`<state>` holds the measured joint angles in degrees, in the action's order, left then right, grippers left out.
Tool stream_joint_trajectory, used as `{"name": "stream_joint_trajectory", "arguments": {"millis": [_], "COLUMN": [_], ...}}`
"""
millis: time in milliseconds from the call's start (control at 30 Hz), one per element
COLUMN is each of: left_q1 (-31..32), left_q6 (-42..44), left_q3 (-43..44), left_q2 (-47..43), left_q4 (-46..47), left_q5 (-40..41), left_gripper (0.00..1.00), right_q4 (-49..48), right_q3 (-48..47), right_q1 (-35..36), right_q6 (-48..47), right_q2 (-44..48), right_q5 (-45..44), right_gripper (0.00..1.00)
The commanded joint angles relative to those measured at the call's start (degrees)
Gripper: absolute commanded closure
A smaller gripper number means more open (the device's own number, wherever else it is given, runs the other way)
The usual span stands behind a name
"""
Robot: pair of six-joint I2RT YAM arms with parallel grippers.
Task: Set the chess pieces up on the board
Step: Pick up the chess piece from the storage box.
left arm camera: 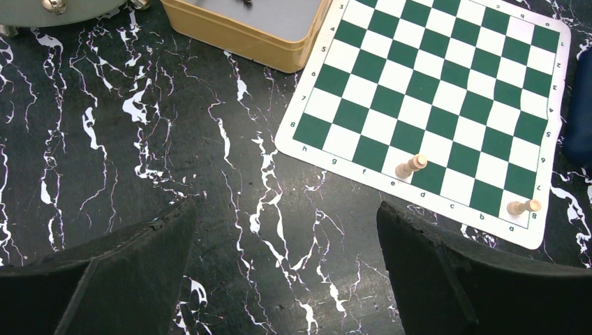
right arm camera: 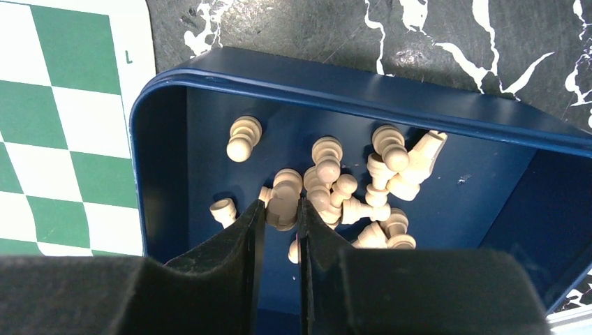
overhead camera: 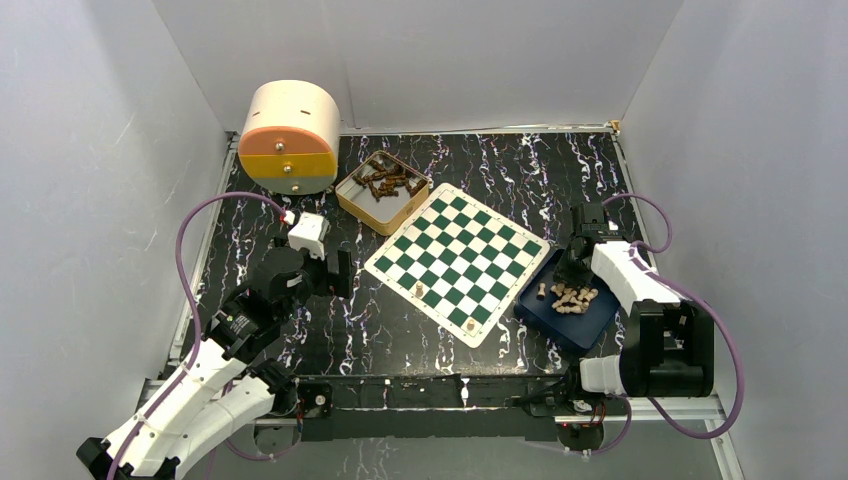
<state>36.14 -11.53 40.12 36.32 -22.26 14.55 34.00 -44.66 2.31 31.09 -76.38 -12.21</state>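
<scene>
The green and white board lies at the table's middle. Two tan chess pieces stand on its near edge row; the left wrist view shows one and the other at the corner. Several more tan pieces lie heaped in the dark blue tray right of the board. My right gripper is down in the tray, shut on one tan piece at its fingertips. My left gripper is open and empty over bare table, left of the board's near corner.
A tan tin of dark brown pieces sits behind the board's left corner, also in the left wrist view. A round cream and orange drum box stands at the back left. White walls close in three sides.
</scene>
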Motion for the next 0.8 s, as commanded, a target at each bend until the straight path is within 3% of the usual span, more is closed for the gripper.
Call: {"name": "stream_joint_trajectory", "arguments": {"millis": [0, 467, 767], "left_q1": [0.2, 0.2, 0.2], "left_q6": [0.6, 0.4, 0.5], "left_q3": [0.0, -0.1, -0.2], "left_q2": [-0.1, -0.3, -0.2], "left_q4": [1.3, 1.4, 1.5], "left_q5": [0.3, 0.2, 0.2], "left_gripper": [0.02, 0.03, 0.02], "right_q4": [1.8, 10.1, 14.8], "right_q3": [-2.4, -10.2, -16.2], "right_q1": [-0.2, -0.1, 2.9], "right_q6": [-0.7, -1.5, -1.7], "right_q2": [1.8, 7.1, 9.7], "right_q5": [-1.3, -0.8, 4.3], "right_gripper": [0.74, 0.75, 0.75]}}
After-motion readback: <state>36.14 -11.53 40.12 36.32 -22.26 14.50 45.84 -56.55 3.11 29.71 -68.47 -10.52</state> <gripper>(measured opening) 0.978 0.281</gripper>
